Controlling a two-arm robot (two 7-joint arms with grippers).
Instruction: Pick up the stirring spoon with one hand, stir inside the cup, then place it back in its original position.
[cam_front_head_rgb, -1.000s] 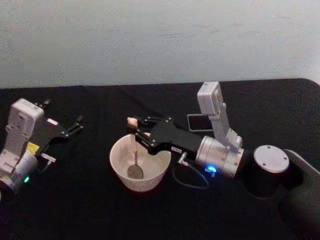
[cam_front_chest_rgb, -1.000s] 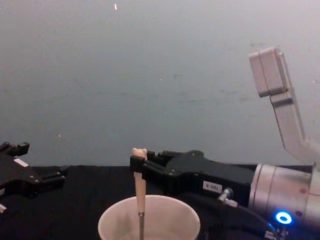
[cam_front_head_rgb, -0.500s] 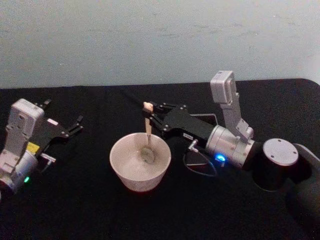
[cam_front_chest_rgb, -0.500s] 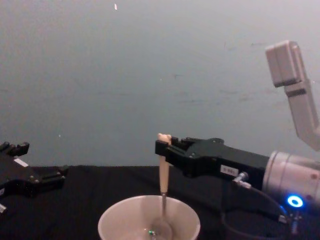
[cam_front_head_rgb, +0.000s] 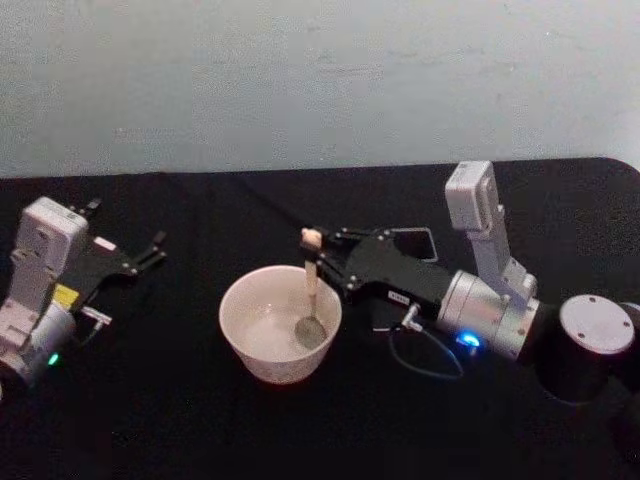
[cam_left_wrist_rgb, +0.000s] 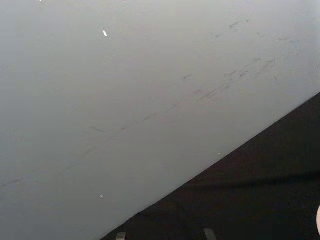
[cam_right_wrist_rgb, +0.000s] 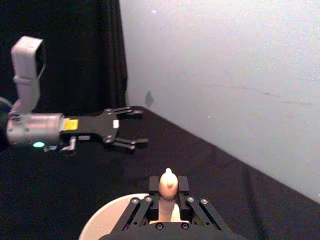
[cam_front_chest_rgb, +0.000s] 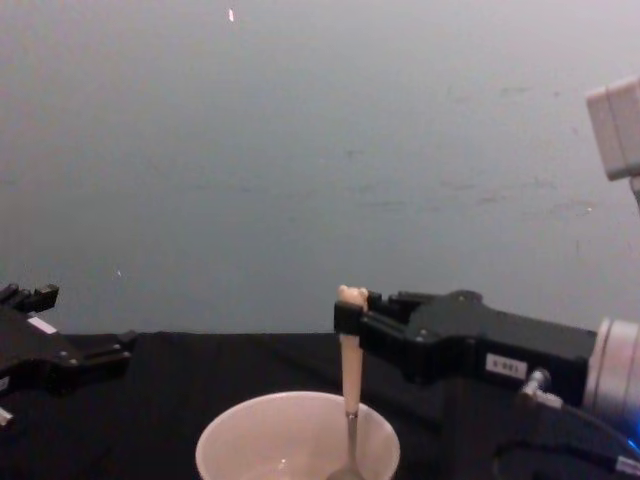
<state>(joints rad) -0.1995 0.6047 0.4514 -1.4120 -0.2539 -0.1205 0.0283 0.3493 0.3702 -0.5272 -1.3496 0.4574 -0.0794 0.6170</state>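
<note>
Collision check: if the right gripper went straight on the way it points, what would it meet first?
Likely the far rim of the cup, struck by the stirring spoon it holds, since the right gripper rides above it. Beyond, the open left gripper lies near that line; depth unclear.

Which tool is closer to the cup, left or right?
Right. The right tool grips the stirring spoon above the cup, at its right rim; the left tool sits open, off to its left.

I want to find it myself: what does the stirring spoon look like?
Find the black table, then the round cream cup in its middle. The stirring spoon stands in it, pinched by the right gripper: thin, peach handle, silvery bowl.
</note>
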